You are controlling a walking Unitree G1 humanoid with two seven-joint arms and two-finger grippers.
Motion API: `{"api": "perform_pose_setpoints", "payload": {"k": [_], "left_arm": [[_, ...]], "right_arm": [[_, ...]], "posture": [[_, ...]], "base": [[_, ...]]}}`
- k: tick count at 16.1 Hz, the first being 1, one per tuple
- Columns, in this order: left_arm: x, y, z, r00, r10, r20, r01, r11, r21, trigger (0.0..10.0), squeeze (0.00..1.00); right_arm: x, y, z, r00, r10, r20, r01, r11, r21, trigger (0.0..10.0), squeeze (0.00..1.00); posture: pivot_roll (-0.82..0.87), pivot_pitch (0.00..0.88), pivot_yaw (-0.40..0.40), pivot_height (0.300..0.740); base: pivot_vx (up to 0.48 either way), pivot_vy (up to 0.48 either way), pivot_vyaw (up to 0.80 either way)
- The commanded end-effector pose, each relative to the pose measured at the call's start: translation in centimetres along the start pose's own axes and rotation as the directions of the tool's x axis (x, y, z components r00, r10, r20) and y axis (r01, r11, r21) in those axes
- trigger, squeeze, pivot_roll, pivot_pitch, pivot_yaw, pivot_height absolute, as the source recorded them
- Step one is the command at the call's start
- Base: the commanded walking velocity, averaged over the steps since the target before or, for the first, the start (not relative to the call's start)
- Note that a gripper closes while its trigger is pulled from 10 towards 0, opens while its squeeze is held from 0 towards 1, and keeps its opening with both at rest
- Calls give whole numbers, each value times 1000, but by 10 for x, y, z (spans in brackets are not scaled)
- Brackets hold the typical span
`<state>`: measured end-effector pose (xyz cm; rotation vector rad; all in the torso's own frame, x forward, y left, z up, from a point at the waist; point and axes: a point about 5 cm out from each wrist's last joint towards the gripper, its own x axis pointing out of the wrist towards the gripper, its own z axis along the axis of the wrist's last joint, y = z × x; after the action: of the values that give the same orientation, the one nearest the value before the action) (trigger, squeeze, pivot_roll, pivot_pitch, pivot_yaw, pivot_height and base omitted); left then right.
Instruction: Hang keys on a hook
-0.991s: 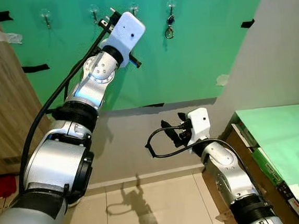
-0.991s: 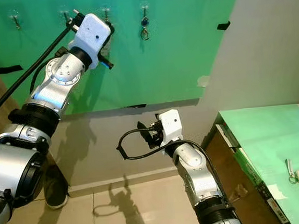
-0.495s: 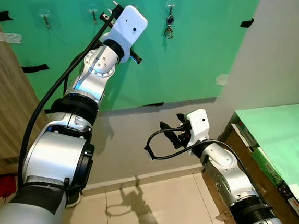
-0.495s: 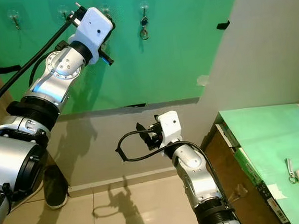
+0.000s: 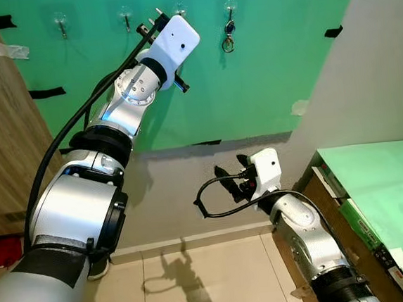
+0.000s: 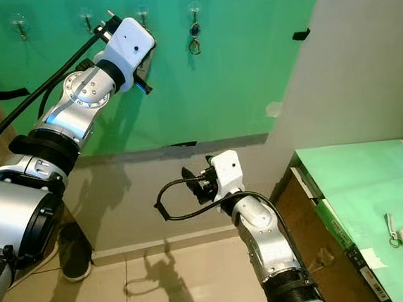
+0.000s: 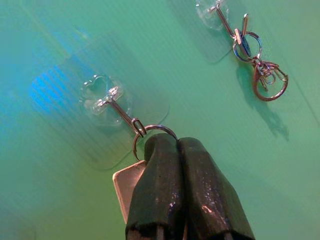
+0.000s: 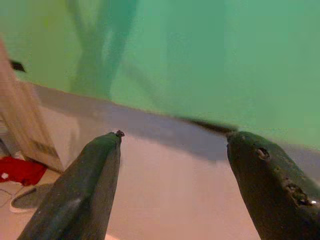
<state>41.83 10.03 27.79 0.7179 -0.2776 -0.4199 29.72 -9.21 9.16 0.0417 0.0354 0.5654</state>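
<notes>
Left gripper (image 7: 172, 145) at green wall, pinched on keys (image 7: 131, 186).
Key ring (image 7: 153, 131) sits over a clear hook (image 7: 111, 98). Second key set (image 7: 257, 65) hangs nearby. Right gripper (image 8: 172, 150) low, fingers spread wide.

Green wall panel (image 5: 265, 75), grey wall (image 5: 372, 86), tiled floor (image 5: 219, 276), wooden door (image 5: 3, 140)

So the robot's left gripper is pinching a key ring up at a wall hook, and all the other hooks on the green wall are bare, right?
Not all bare. In the left wrist view the left gripper does pinch a key ring at a hook, but the next hook already holds another set of keys.
</notes>
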Motion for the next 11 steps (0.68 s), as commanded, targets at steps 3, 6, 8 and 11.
{"api": "perform_pose_setpoints", "payload": {"k": [3,6,8,11], "left_arm": [[3,-4,0,998,-45,-37,47,998,40,10000,0],[2,-8,-3,997,-57,-53,60,997,43,10000,0],[2,-8,-3,997,-56,-54,58,997,47,10000,0],[2,-6,-2,998,-43,-43,46,997,69,10000,0]], "right_arm": [[2,8,29,991,79,109,-70,993,-92,10000,0],[5,14,47,976,109,187,-97,993,-73,10000,0],[6,15,47,977,112,180,-100,992,-77,10000,0],[4,15,44,981,110,162,-99,992,-75,10000,0]], "posture": [[51,0,-45,740],[49,0,-46,740],[51,0,-47,740],[54,0,-50,740]], "base": [[0,0,0],[0,0,0],[0,0,0],[0,0,0]]}}
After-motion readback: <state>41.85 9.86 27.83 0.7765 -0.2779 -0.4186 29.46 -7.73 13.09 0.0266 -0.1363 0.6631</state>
